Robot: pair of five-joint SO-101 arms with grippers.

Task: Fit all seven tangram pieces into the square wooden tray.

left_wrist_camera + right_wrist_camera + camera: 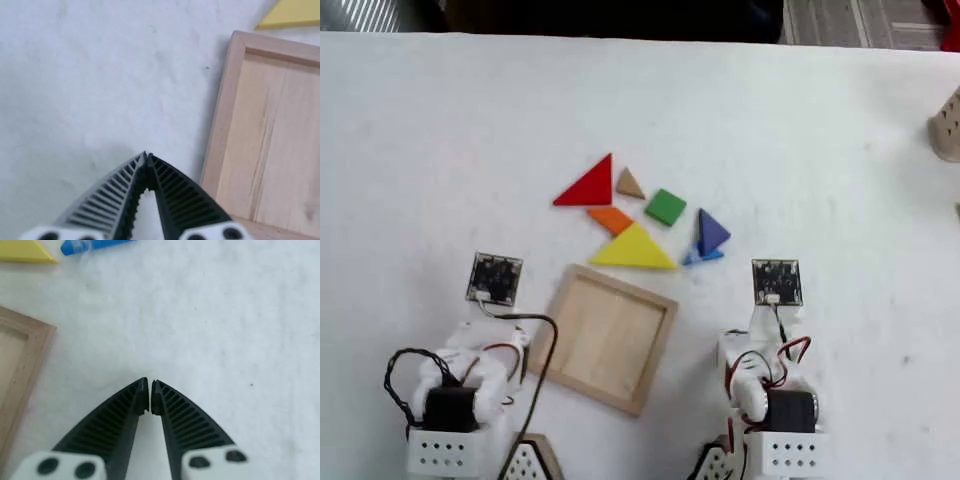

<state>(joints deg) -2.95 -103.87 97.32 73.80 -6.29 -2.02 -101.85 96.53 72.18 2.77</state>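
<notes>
The square wooden tray point(661, 339) lies empty between my two arms, turned a little. Beyond it sit the seven pieces: red triangle point(588, 184), small tan triangle point(629, 184), green square point(665, 207), orange parallelogram point(610, 218), yellow triangle point(634, 249), dark blue triangle point(711, 231) and light blue triangle point(703, 257). My left gripper point(147, 159) is shut and empty over bare table beside the tray point(221, 120). My right gripper point(149, 385) is shut and empty on the tray's other side, with the tray corner point(42, 342), yellow tip point(25, 251) and light blue piece point(95, 245) in its view.
The white table point(440, 150) stretches wide around the pieces. A tan perforated object point(947, 124) stands at the far right edge. Both arm bases and their cables point(535, 350) sit at the near edge.
</notes>
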